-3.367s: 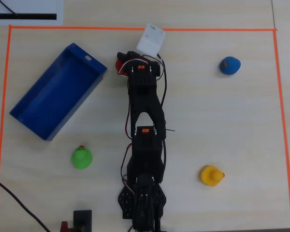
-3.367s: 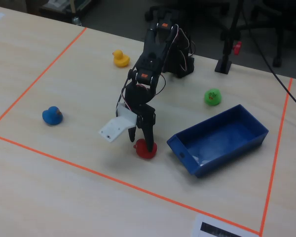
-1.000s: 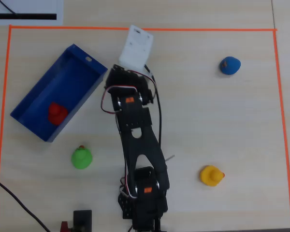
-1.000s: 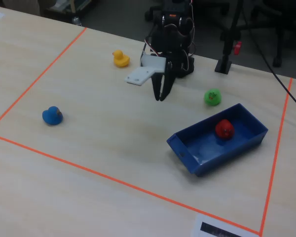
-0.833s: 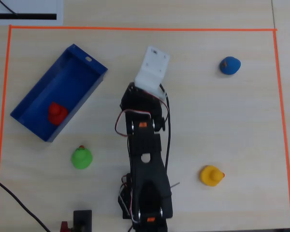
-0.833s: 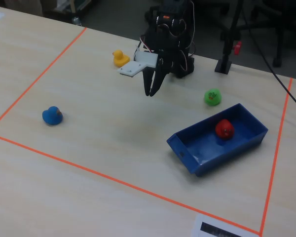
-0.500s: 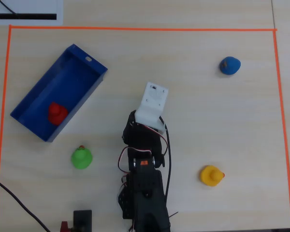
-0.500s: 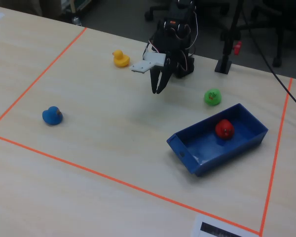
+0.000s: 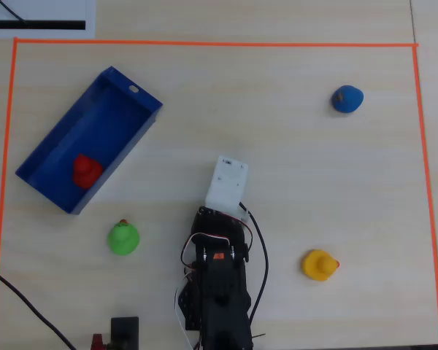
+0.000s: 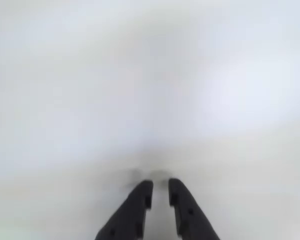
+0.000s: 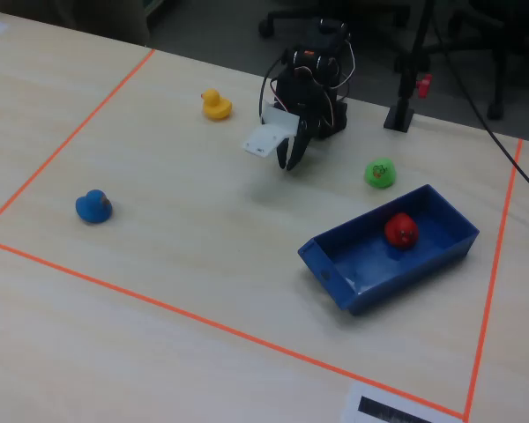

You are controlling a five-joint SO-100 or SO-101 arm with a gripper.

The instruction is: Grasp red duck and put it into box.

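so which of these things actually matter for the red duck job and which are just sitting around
Part of the job:
- red duck, already lying inside the box
- box, the dark-blue tray
- gripper, nearly closed with nothing between its fingers, away from the box

Just lying about:
- green duck, on the table near the box
- yellow duck
- blue duck
- orange tape border

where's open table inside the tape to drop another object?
Biggest bare patch: middle of the table, between the box, the blue duck and the gripper. Also free between the blue duck and the yellow duck. Crowded near the box's low end, where the red duck and green duck sit.
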